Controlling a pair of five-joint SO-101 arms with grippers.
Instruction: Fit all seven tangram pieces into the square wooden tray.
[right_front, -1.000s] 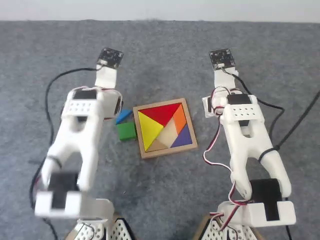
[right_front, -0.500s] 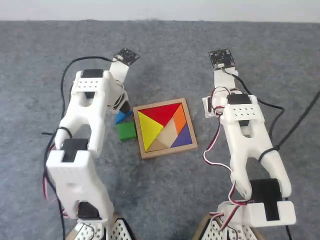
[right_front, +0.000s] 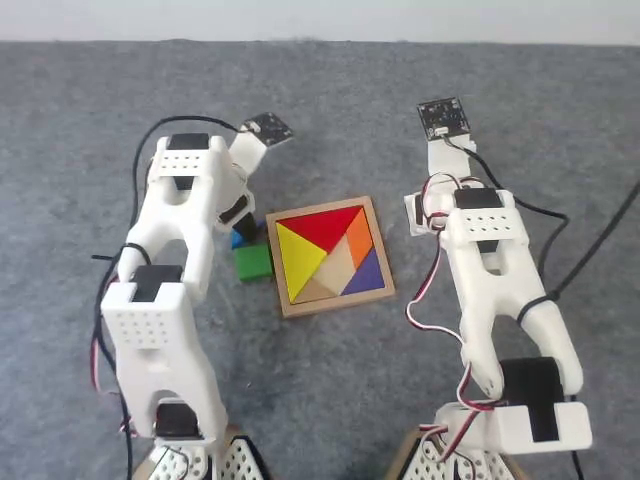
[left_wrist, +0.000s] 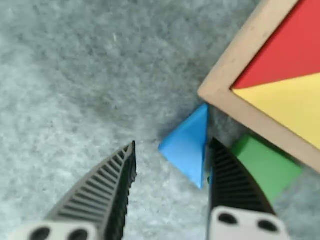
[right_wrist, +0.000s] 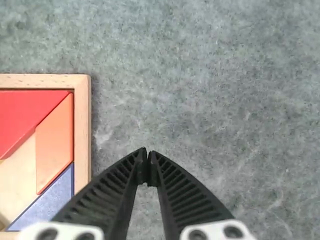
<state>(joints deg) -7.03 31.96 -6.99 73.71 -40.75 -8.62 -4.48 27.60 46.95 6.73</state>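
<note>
Left gripper (left_wrist: 172, 144) swings in toward the tray (left_wrist: 220, 87), spread wide astride the blue triangle (left_wrist: 187, 147); right gripper (right_wrist: 147, 152) sits closed, empty

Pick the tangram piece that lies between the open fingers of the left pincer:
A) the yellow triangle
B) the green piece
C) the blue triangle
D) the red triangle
C: in the left wrist view, the blue triangle lies on the grey surface between the spread fingers of the left pincer. It is outside the wooden tray, and the green piece is past one finger.
</note>
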